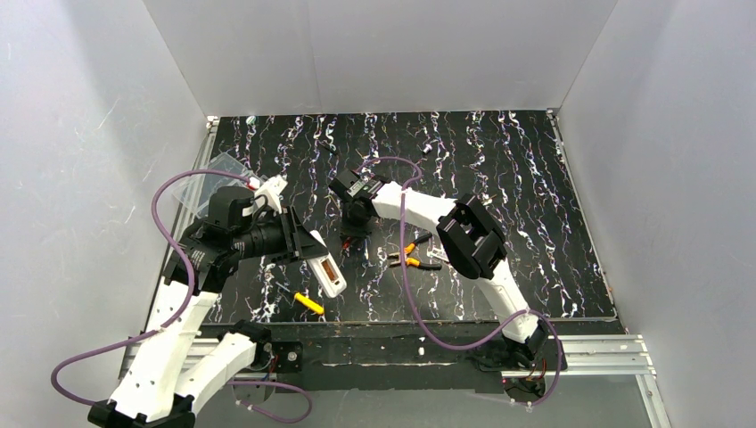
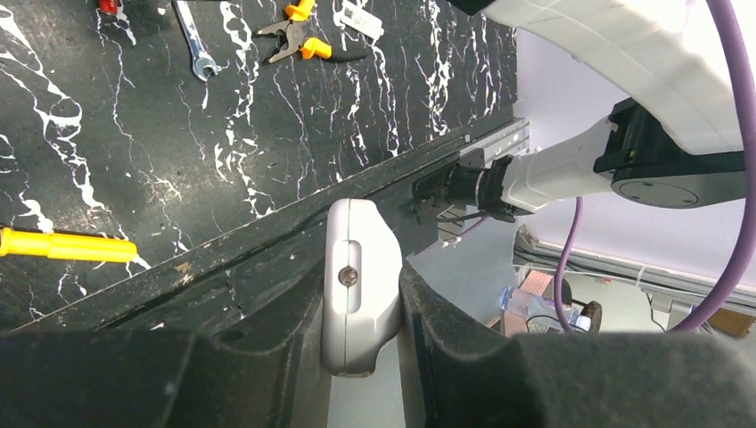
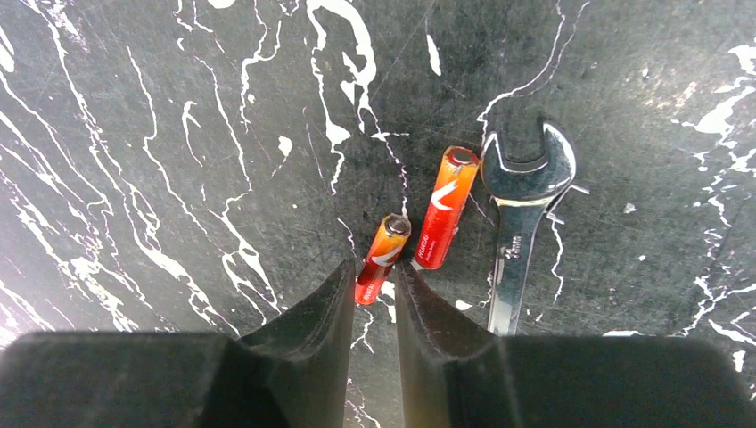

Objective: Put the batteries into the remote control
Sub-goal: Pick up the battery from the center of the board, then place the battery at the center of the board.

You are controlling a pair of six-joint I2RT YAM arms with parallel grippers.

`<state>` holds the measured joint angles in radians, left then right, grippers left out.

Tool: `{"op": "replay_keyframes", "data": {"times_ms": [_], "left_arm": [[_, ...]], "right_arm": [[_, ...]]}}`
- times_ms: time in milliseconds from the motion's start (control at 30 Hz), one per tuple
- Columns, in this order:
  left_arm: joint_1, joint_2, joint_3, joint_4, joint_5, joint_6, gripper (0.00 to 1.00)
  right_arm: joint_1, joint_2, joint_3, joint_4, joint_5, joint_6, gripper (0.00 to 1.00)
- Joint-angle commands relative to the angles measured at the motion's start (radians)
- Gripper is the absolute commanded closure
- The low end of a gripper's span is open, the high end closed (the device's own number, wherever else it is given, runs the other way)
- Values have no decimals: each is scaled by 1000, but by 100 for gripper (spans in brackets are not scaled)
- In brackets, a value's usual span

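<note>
Right gripper (image 3: 373, 299) hovers open over one small red-orange battery (image 3: 382, 256) beside steel spanner (image 3: 520, 223); the other (image 3: 445, 207) touches the spanner. Left gripper (image 2: 361, 312) clamps white oblong remote (image 2: 357, 281). Next: we lift, carry to recess.

Two batteries (image 3: 443, 207), one remote (image 1: 327, 272), one wrench (image 3: 520, 214), one pair of pliers (image 1: 412, 259), one screwdriver (image 1: 307, 302), one clear box (image 1: 201, 185)

Black white-veined table (image 1: 499, 178) enclosed by 3 plain white walls (image 1: 383, 53)
</note>
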<state>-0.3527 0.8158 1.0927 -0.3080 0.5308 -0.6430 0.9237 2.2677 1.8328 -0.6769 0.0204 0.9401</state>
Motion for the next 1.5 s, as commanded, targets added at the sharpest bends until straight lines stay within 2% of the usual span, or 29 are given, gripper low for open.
{"op": "replay_keyframes", "data": {"times_ms": [0,333,400,433,500,600,700,867,1067,1200,1367,1467], "left_arm": [[-9,-7,33,-42,15,23,100],[-11,2,32,-39,13,20,100],[-11,6,36,-40,10,21,100],[-12,11,48,-48,6,27,100],[-11,15,68,-60,-3,37,100],[-12,20,71,-28,14,19,100],[-11,5,17,140,170,-3,100],[-11,-2,-6,225,239,1,100],[-11,0,0,208,238,8,100],[-11,-1,1,192,224,12,100],[-11,0,-1,186,212,12,100],[-11,3,-3,189,209,9,100]], "right_arm": [[13,32,13,-70,21,-32,71],[42,24,27,-54,-4,-145,85],[53,20,35,-61,-9,-179,90],[56,-31,-33,11,-45,-197,99],[56,-211,-224,286,-123,-264,99],[-23,-391,-279,278,-35,-328,99],[-179,-468,-421,220,76,-421,99],[-220,-362,-344,62,265,-575,99],[-220,-249,-288,3,377,-616,99],[-219,-197,-260,-45,356,-600,95],[-220,-180,-280,-68,310,-571,72],[-219,-192,-314,-57,284,-555,68]]}}
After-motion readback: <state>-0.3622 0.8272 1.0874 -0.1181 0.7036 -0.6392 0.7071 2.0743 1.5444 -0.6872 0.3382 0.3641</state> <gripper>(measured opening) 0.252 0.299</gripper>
